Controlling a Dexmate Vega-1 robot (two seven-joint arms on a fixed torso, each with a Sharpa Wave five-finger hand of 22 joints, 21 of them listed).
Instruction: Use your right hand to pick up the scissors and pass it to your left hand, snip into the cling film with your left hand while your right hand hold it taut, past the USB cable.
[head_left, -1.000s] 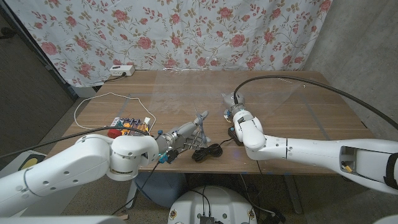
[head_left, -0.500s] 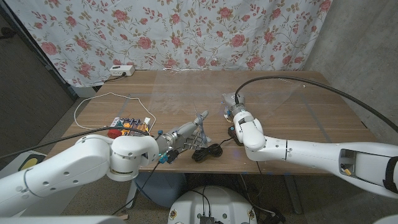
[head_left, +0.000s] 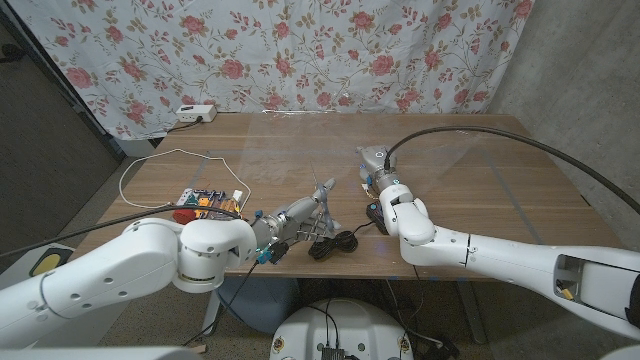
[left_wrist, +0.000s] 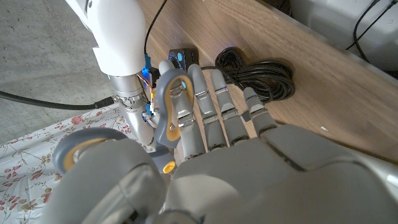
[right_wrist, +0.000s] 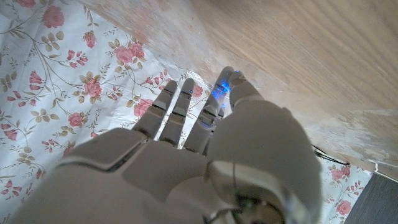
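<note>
Holding the scissors (head_left: 318, 205) in your left hand (head_left: 290, 222) near the worktop's (head_left: 480, 190) front edge, your right hand (head_left: 378, 172), fingers extended together, has lifted slightly and turned over the cling film (head_left: 300, 145).

Matt wooden table (head_left: 480, 190), glossy cling film (head_left: 300, 150)

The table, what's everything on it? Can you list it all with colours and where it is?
Scissors: one pair, grey handles, gripped in the left hand near the front edge.
Cling film: one clear sheet, spread over the table's middle.
USB cable: one black coil, front edge, between the hands.
White cable: one, looping on the table's left side.
Power strip: one, white, far left corner.
Colourful box: one, front left.
Table: one, brown wood.
Left hand: white and grey.
Right hand: grey, over the film.
</note>
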